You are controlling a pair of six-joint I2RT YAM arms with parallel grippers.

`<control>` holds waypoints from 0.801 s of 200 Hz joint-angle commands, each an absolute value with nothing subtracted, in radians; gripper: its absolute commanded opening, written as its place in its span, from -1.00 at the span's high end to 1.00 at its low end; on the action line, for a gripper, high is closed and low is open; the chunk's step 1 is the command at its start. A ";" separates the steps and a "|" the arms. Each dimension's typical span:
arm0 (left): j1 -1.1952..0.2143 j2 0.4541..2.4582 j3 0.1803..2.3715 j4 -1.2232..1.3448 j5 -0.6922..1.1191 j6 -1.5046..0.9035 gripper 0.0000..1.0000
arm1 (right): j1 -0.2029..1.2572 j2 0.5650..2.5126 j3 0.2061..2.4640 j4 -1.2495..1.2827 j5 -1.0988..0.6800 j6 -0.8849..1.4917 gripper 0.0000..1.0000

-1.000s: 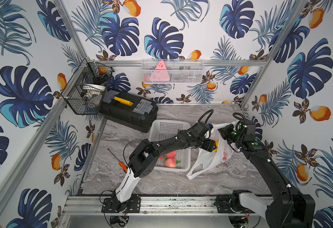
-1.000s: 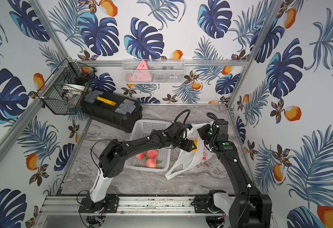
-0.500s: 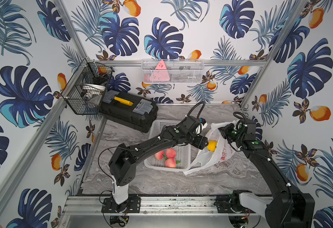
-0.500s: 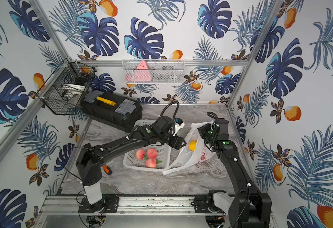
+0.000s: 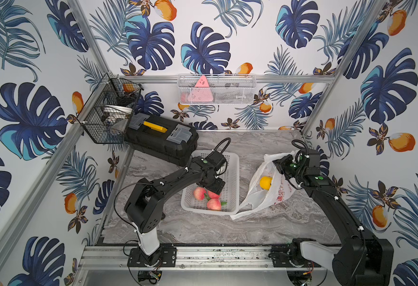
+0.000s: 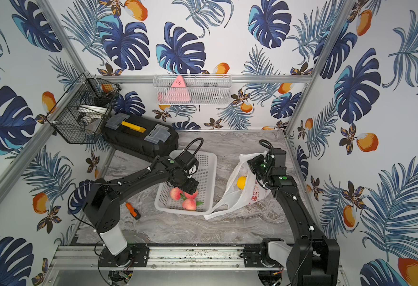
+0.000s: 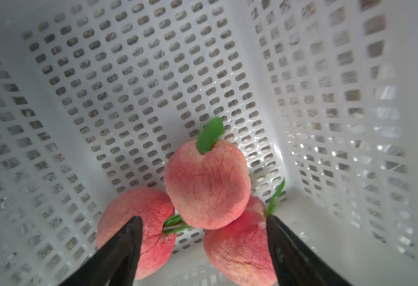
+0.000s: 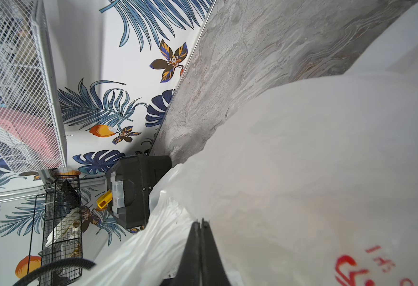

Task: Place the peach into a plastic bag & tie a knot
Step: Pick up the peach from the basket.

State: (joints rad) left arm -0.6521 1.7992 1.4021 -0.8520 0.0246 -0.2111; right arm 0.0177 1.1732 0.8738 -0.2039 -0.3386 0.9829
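Left hand (image 7: 203, 218) is spread wide right over three pink peaches (image 7: 207, 184) piled at the 6 o'clock end of the white perforated plastic basket (image 5: 230, 170). Right hand (image 8: 200, 222) is pressed together, pinching the thin translucent white plastic bag (image 5: 280, 195), which sits on the grey marble counter (image 5: 203, 230) at the basket's 3 o'clock.

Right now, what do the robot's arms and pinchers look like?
Both arms, the left arm and right arm, are black and boxy, each with a white bottom piece, small green dots and a looping black cable. The left gripper and right gripper have thin black wedge-shaped fingers.
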 commanded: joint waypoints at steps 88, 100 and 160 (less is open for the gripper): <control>-0.641 1.868 1.448 -0.825 0.059 -0.193 0.01 | 0.020 1.155 0.868 -0.209 -0.331 0.962 1.00; -0.641 1.849 1.468 -0.836 0.068 -0.196 0.02 | 0.019 1.156 0.867 -0.207 -0.331 0.962 1.00; -0.803 1.724 1.470 -0.537 0.291 -0.390 -0.04 | 0.018 1.167 0.889 -0.212 -0.325 0.963 1.00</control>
State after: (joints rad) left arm -0.7242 1.7523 1.4967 -0.7601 0.1436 -0.2657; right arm 0.0177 1.1610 0.8700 -0.2146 -0.3363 0.9573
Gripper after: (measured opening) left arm 0.519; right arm 0.049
